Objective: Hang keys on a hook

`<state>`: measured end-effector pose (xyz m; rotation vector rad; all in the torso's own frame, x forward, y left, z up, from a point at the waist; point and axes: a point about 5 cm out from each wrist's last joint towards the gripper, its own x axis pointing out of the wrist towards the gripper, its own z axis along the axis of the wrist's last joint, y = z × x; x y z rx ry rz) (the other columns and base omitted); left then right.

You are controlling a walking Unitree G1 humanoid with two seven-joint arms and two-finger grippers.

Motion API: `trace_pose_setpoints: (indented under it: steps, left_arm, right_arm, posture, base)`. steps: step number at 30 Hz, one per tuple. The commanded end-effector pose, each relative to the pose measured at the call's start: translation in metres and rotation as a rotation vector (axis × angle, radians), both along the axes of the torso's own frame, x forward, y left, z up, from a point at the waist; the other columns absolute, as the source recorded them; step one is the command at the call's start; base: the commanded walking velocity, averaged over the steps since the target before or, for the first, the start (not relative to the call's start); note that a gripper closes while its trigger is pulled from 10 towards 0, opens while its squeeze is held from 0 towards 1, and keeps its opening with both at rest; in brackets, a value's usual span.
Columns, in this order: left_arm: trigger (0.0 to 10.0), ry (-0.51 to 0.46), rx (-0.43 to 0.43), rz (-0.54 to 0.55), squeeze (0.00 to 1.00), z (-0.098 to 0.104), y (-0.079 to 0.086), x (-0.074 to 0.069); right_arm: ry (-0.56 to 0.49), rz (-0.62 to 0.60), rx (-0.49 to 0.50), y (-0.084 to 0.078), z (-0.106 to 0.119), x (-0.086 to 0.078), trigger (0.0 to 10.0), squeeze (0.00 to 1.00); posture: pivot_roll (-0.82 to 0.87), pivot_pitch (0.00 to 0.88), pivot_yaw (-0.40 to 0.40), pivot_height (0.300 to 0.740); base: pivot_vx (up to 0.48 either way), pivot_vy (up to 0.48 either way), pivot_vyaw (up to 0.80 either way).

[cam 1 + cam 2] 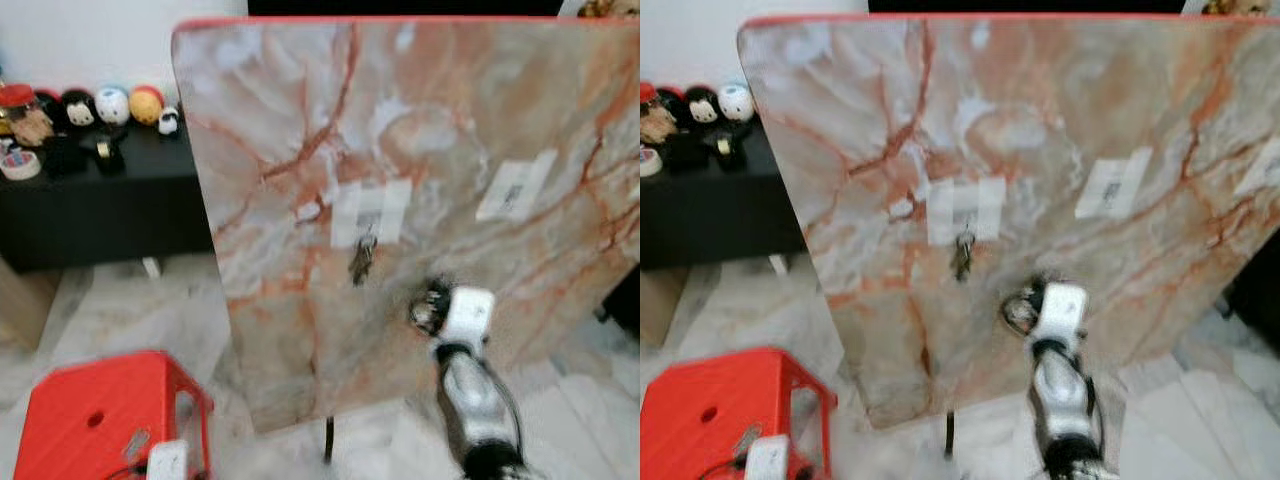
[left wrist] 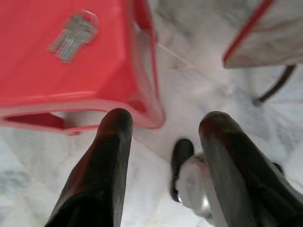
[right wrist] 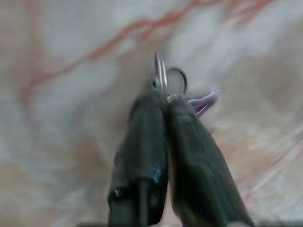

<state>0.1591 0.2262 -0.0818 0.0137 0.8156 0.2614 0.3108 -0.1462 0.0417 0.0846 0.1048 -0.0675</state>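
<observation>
While your right hand [image 3: 163, 101] stays off the marbled board [image 1: 450, 130], it grips a key ring [image 3: 163, 78] at its fingertips — below and right of keys [image 1: 361, 258] already hanging. Your left hand [image 2: 165, 137] is released over a red stool [image 2: 57, 56].

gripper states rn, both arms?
Left gripper: open, empty, above the floor beside the red stool.
Right gripper: shut on a key ring, raised toward the marble board.
</observation>
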Motion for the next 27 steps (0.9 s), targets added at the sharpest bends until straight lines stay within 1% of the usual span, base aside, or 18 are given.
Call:
trace_pose_setpoints:
  steps: [1, 4, 6, 8, 12, 13, 15, 16, 18, 19, 20, 23, 25, 27]
  left_arm:
    - [10.0, 0.025, -0.014, -0.001, 0.0, -0.004, -0.006, -0.006]
    - [10.0, 0.024, -0.014, -0.001, 0.0, -0.004, -0.006, -0.005]
    - [10.0, 0.023, -0.014, -0.003, 0.0, -0.004, -0.006, -0.005]
    - [10.0, 0.021, -0.013, -0.005, 0.0, -0.003, -0.006, -0.004]
    - [10.0, 0.02, -0.012, -0.006, 0.0, -0.003, -0.006, -0.003]
    - [10.0, 0.019, -0.011, -0.006, 0.0, -0.003, -0.005, -0.003]
    - [10.0, 0.018, -0.011, -0.006, 0.0, -0.003, -0.005, -0.002]
    - [10.0, 0.017, -0.011, -0.006, 0.0, -0.003, -0.005, -0.002]
    - [10.0, 0.016, -0.01, -0.006, 0.0, -0.002, -0.005, -0.002]
    - [10.0, 0.016, -0.009, -0.007, 0.0, -0.002, -0.005, -0.002]
    - [10.0, 0.015, -0.009, -0.009, 0.0, -0.002, -0.005, -0.002]
    - [10.0, 0.013, -0.008, -0.011, 0.0, -0.002, -0.006, -0.001]
    - [10.0, 0.012, -0.008, -0.01, 0.0, -0.002, -0.006, -0.001]
    - [10.0, 0.011, -0.007, -0.01, 0.0, -0.002, -0.006, -0.001]
  right_arm:
    - [0.008, -0.047, -0.014, -0.014, -0.002, -0.002, 10.0, 0.0]
    - [0.005, -0.071, -0.016, -0.018, -0.001, -0.002, 10.0, 0.0]
    - [-0.002, -0.113, -0.03, -0.023, 0.001, -0.002, 10.0, 0.0]
    - [-0.021, -0.216, -0.069, -0.036, 0.006, -0.001, 10.0, 0.0]
    - [-0.045, -0.307, -0.127, -0.049, 0.014, 0.001, 10.0, 0.0]
    - [-0.057, -0.35, -0.172, -0.056, 0.02, 0.003, 10.0, 0.0]
    - [-0.068, -0.377, -0.189, -0.061, 0.023, 0.004, 10.0, 0.0]
    - [-0.074, -0.385, -0.188, -0.062, 0.025, 0.005, 10.0, 0.0]
    - [-0.086, -0.405, -0.223, -0.065, 0.029, 0.006, 10.0, 0.0]
    - [-0.107, -0.413, -0.259, -0.067, 0.035, 0.009, 10.0, 0.0]
    - [-0.149, -0.409, -0.33, -0.068, 0.046, 0.015, 10.0, 0.0]
    - [-0.194, -0.416, -0.406, -0.067, 0.059, 0.022, 10.0, 0.0]
    - [-0.21, -0.42, -0.407, -0.067, 0.062, 0.023, 10.0, 0.0]
    - [-0.238, -0.436, -0.431, -0.067, 0.07, 0.026, 10.0, 0.0]
  posture:
    - [0.05, 0.0, -0.038, 0.74]
    - [0.05, 0.0, -0.038, 0.74]
    - [0.05, 0.0, -0.036, 0.74]
    - [0.05, 0.0, -0.035, 0.74]
    - [0.05, 0.0, -0.034, 0.74]
    - [0.05, 0.0, -0.032, 0.74]
    - [0.05, 0.0, -0.032, 0.74]
    - [0.05, 0.0, -0.032, 0.74]
    - [0.05, 0.0, -0.029, 0.74]
    - [0.05, 0.0, -0.029, 0.74]
    - [0.05, 0.0, -0.028, 0.74]
    - [0.05, 0.0, -0.028, 0.74]
    - [0.05, 0.0, -0.028, 0.74]
    - [0.05, 0.0, -0.027, 0.74]
  base:
    - [0.0, 0.0, 0.0]
    - [0.0, 0.0, 0.0]
    - [0.0, 0.0, 0.0]
    - [0.0, 0.0, 0.0]
    - [0.0, 0.0, 0.0]
    - [0.0, 0.0, 0.0]
    - [0.0, 0.0, 0.0]
    - [0.0, 0.0, 0.0]
    - [0.0, 0.0, 0.0]
    - [0.0, 0.0, 0.0]
    - [0.0, 0.0, 0.0]
    - [0.0, 0.0, 0.0]
    - [0.0, 0.0, 0.0]
    - [0.0, 0.0, 0.0]
